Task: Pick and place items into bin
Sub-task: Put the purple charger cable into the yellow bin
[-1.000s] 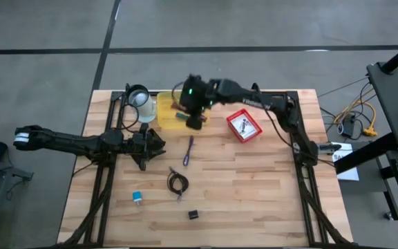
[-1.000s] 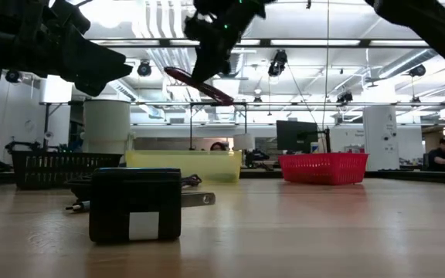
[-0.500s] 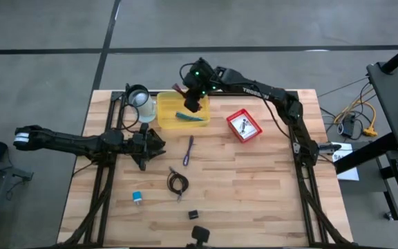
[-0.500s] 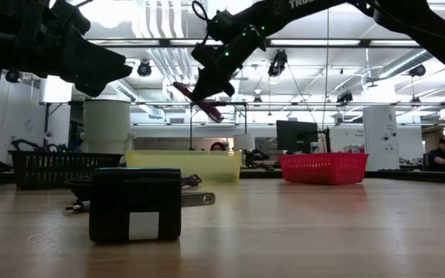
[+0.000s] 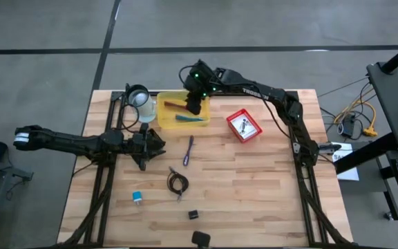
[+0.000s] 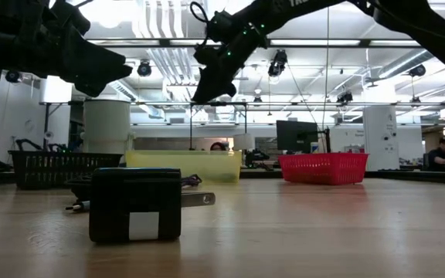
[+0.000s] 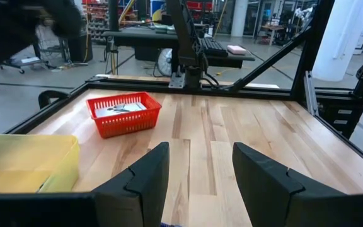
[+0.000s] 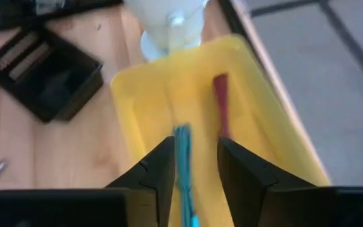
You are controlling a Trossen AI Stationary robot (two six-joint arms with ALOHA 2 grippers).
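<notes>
My right gripper (image 5: 193, 108) hangs open over the yellow bin (image 5: 163, 119) at the far side, holding nothing. A maroon strip (image 8: 221, 104) and a teal pen (image 8: 183, 157) lie on the bin's floor. On the bare table lie a purple pen (image 5: 188, 150), a black coiled cable (image 5: 178, 182), a small blue-white piece (image 5: 137, 198) and a black cube (image 5: 193, 215). My left gripper (image 5: 160, 144) waits open and level at the left, above the table.
A red basket (image 5: 253, 133) with white printed cards stands right of the bin. A white cup (image 5: 139, 97) and a black tray (image 8: 43, 75) stand left of it. Black frame rails run along the table's left and right sides.
My right gripper carried the maroon strip toward the table's far edge over the yellow bin, then opened and let go. The strip dropped out of the fingers and now lies in the bin beside the teal pen.
</notes>
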